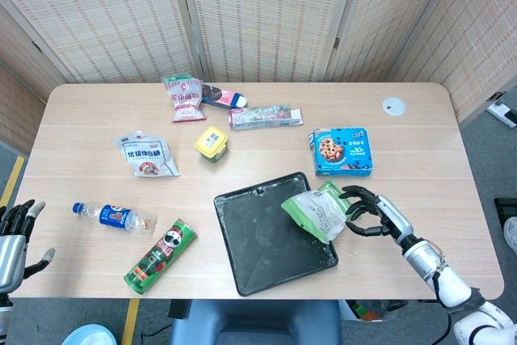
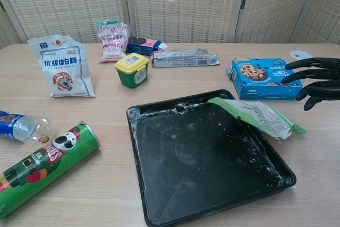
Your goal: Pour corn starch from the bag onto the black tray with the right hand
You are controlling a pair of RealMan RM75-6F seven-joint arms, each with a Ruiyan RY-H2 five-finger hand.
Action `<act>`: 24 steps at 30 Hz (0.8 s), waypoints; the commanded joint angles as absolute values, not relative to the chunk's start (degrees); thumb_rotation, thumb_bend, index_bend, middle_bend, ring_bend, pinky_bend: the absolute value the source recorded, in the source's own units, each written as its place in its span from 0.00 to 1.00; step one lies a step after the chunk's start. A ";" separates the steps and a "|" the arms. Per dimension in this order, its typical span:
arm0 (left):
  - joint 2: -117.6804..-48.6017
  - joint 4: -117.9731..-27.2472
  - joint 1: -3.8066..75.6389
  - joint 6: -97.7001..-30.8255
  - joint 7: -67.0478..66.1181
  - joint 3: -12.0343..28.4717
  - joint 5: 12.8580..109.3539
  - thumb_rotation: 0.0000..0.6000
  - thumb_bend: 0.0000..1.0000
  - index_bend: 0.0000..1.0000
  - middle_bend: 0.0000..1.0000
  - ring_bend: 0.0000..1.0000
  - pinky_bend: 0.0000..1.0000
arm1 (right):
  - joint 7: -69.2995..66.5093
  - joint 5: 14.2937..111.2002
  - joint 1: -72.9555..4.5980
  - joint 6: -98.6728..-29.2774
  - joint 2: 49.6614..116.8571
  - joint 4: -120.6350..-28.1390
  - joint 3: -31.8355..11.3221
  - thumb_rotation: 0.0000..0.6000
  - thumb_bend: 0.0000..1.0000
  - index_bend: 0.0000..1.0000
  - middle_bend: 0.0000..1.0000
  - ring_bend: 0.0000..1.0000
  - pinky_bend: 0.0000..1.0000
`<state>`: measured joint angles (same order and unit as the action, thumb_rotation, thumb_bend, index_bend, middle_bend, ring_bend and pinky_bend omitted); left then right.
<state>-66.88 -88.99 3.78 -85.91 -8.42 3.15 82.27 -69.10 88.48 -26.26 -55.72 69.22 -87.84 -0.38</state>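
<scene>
The green and white corn starch bag point(image 1: 317, 212) point(image 2: 260, 116) lies tipped over, flat across the right rim of the black tray point(image 1: 258, 240) point(image 2: 196, 158). The tray sits skewed on the table, with traces of white powder on it. My right hand point(image 1: 367, 212) point(image 2: 319, 81) is just right of the bag with its fingers spread. The chest view shows a gap between the fingers and the bag. My left hand point(image 1: 12, 240) hangs at the table's left edge, fingers apart and holding nothing.
A blue cookie box point(image 1: 342, 151) point(image 2: 263, 78) lies behind the bag and hand. Left of the tray are a green Pringles can point(image 1: 160, 255), a water bottle point(image 1: 111, 216), a white sugar bag point(image 1: 147, 157) and a yellow-lidded tub point(image 1: 212, 144). More packets line the far side.
</scene>
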 commanded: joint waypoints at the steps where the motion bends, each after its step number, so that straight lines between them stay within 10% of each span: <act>1: -66.85 -88.99 3.71 -85.88 -8.33 3.11 82.23 1.00 0.29 0.15 0.12 0.13 0.00 | -67.81 90.57 -25.46 -58.60 67.91 -88.01 0.33 1.00 0.34 0.17 0.26 0.36 0.39; 24: -65.91 -92.27 3.60 -85.94 -9.68 2.57 82.96 1.00 0.29 0.17 0.12 0.13 0.00 | -25.36 87.72 -39.24 -39.09 65.97 -85.11 -1.12 1.00 0.08 0.00 0.00 0.05 0.08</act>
<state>-65.95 -92.23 3.64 -85.93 -9.65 2.61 82.99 -27.33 88.70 -37.40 -41.40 64.60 -86.42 -1.08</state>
